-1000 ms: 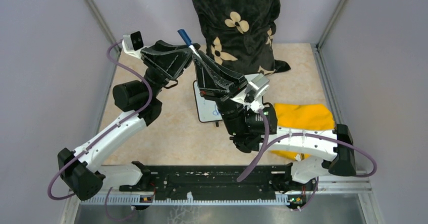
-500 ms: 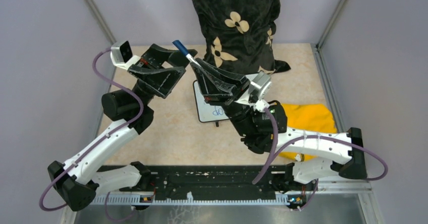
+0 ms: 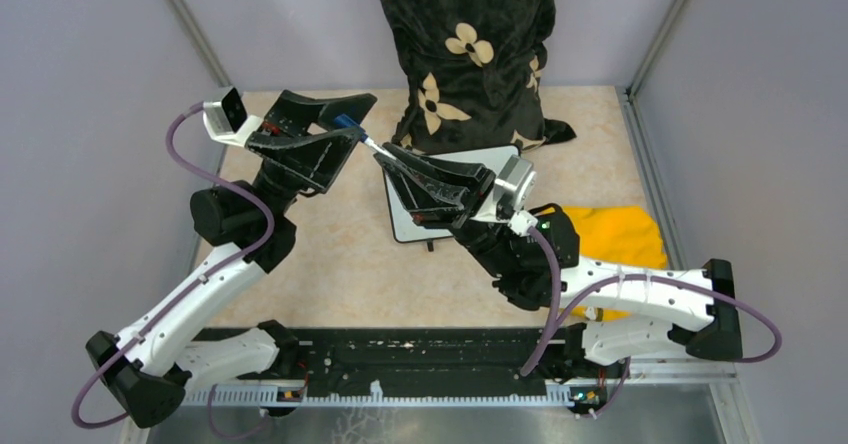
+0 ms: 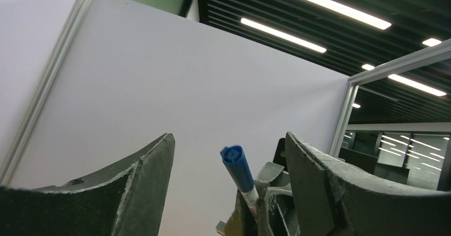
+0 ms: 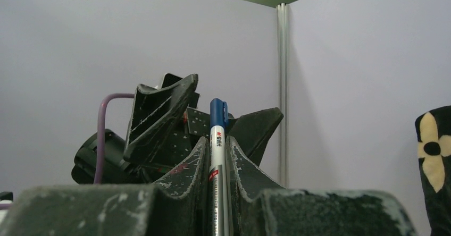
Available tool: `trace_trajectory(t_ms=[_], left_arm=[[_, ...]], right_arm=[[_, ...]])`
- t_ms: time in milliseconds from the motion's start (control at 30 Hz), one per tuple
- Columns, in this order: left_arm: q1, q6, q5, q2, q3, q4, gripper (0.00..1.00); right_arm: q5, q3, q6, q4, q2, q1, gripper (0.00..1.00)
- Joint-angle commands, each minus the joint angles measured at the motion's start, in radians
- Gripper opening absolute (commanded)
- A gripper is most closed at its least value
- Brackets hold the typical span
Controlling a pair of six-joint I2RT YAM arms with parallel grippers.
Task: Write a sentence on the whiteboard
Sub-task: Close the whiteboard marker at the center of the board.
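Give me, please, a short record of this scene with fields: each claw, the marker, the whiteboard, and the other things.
right claw: shut on the marker
left claw: open, one finger on each side of the blue cap, not touching it
marker: blue cap points toward the left claw
whiteboard: lies flat, partly under the right arm; writing hidden from view
yellow cloth: to the right of the whiteboard
black flowered cushion: at the far edge
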Motion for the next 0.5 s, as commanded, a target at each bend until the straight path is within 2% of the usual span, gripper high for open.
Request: trace_trajectory(t_ms=[0, 333, 467], left_arm=[[0.006, 0.004, 0.023, 0.008, 0.001, 0.032, 0.78], [0.006, -0.036, 0.027, 0.017, -0.01, 0.058, 0.61], [0.005, -0.055, 0.033, 0.023, -0.015, 0.077, 0.51]], right_arm=[[-0.045, -0.01, 0.014, 0.016, -0.025, 0.002, 0.0], [0.005, -0.061, -0.01, 0.103, -0.043, 0.002, 0.0], [0.02, -0.072, -0.018, 0.121, -0.052, 0.002, 0.0]])
